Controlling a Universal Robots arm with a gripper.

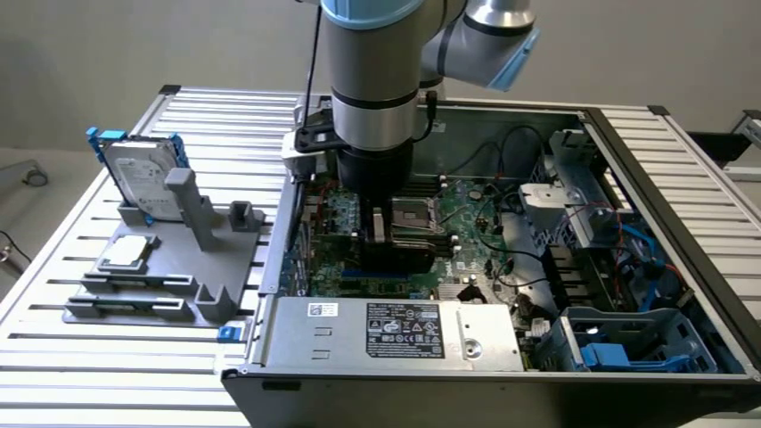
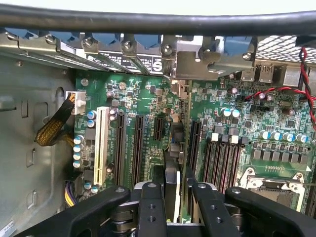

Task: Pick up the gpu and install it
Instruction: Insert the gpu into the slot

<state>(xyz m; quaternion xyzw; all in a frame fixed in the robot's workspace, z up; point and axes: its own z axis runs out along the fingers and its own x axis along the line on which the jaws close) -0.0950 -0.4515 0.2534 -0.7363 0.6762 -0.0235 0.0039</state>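
Note:
In the wrist view the gpu stands edge-on between my fingers, its black shroud on one side and its green board on the other. It is upright over the motherboard, among the black expansion slots, and its silver bracket reaches the case's rear slot openings. My gripper is shut on the gpu. In the exterior view the arm reaches straight down into the open computer case, and the wrist hides most of the card.
Outside the case, at the exterior view's left, a grey fixture carries a hard drive in a blue frame and a square CPU chip. Inside the case lie the CPU socket, the power supply and loose cables.

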